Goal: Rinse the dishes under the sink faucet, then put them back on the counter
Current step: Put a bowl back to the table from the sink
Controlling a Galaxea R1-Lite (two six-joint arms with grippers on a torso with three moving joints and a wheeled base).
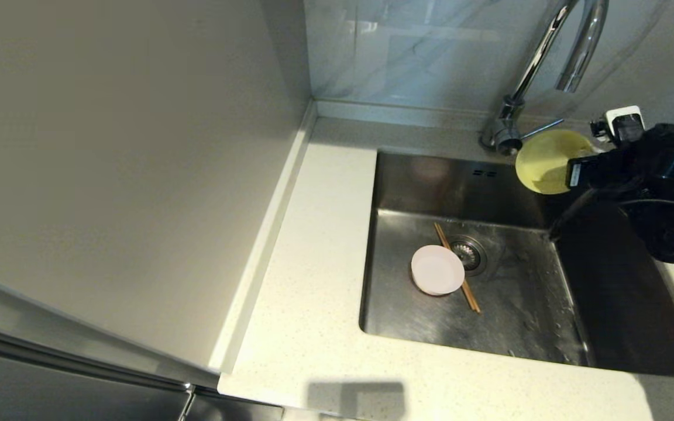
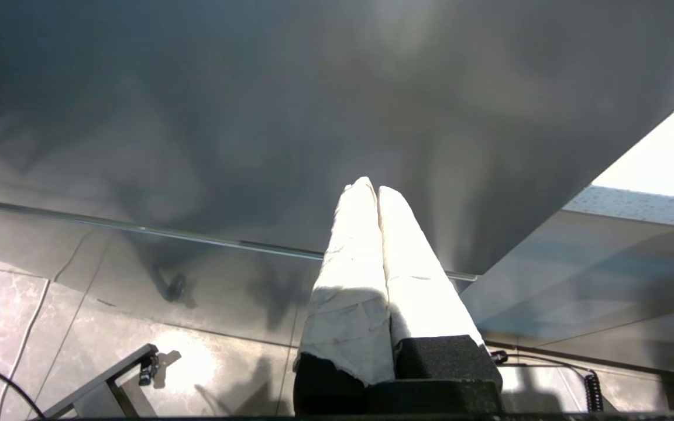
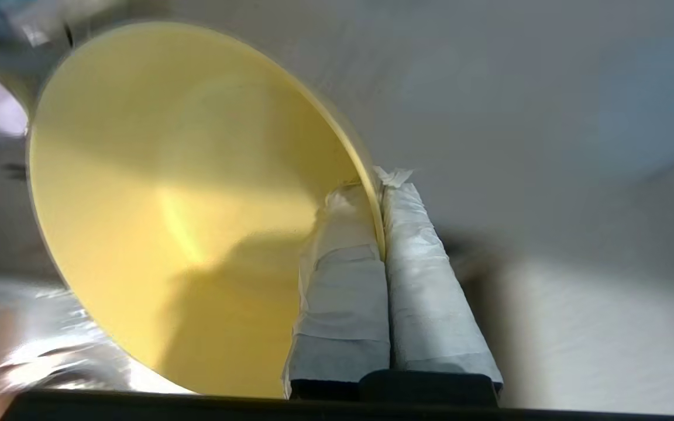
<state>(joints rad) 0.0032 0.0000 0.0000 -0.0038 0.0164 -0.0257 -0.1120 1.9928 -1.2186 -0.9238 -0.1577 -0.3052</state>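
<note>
My right gripper [image 3: 375, 184] is shut on the rim of the pale-yellow bowl [image 1: 544, 161], one finger inside and one outside, holding it tilted above the sink's back right corner beside the chrome faucet [image 1: 547, 52]. The bowl [image 3: 167, 204] fills much of the right wrist view. The pale-pink dish [image 1: 437, 269] lies on the sink floor [image 1: 524, 304] next to the drain strainer [image 1: 470, 253], over the brown chopsticks [image 1: 469, 295]. No water shows at the spout. My left gripper [image 2: 370, 188] is shut and empty, parked low beside a grey panel, outside the head view.
The speckled counter [image 1: 313, 280] runs along the sink's left and front sides. A beige wall panel [image 1: 120, 175] stands on the left and a marbled backsplash [image 1: 419, 52] behind. The faucet's lever handle [image 1: 542, 128] points right, close to the bowl.
</note>
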